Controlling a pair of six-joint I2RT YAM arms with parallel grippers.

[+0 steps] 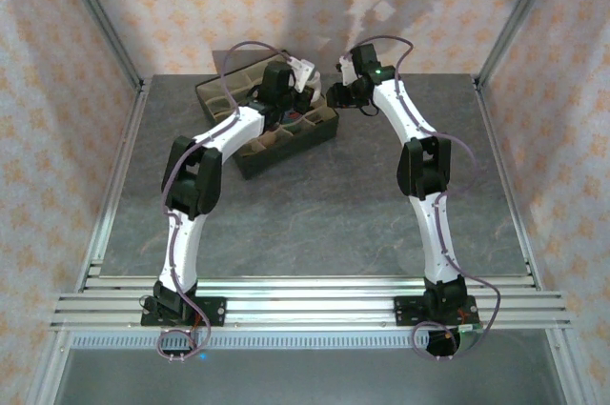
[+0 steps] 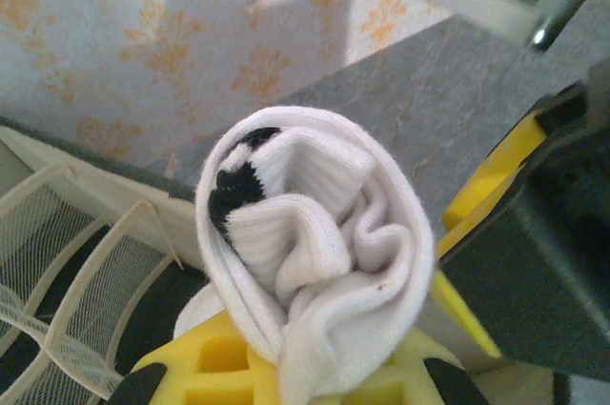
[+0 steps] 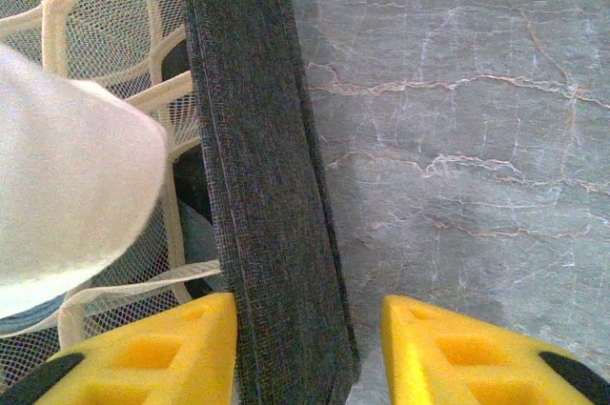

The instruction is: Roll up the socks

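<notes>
While the left hand (image 2: 310,381) is clamped tight on the white sock (image 2: 305,243), the sock sits as a fat roll between its yellow fingers (image 2: 214,367), with the black cuff stripe tucked into the top of the coil. Seen from above, it hangs over the far side of the box (image 1: 250,165), up off the mesh cells (image 2: 86,272) and not yet resting in any of them.

The right hand (image 3: 305,348) stands apart, one finger on each side of the box's dark wall (image 3: 253,186). The inner finger looks to be just against the fabric. The outer one shows a gap and hovers over bare counter (image 3: 457,138). So it straddles the wall without pinching it.

To my eye the rolling of this sock is done, and the job now is to seat it in a cell without it springing open. I would have the right hand close on the wall first, since a light fabric box will slide or tip if the roll drags on a divider. Then bring the roll straight down over the middle of one cell, loose end downward, and press until the mesh sides hug it. Only then should the left hand let go, opening slowly and lifting straight up so a finger does not catch a fold and pull the coil loose.
</notes>
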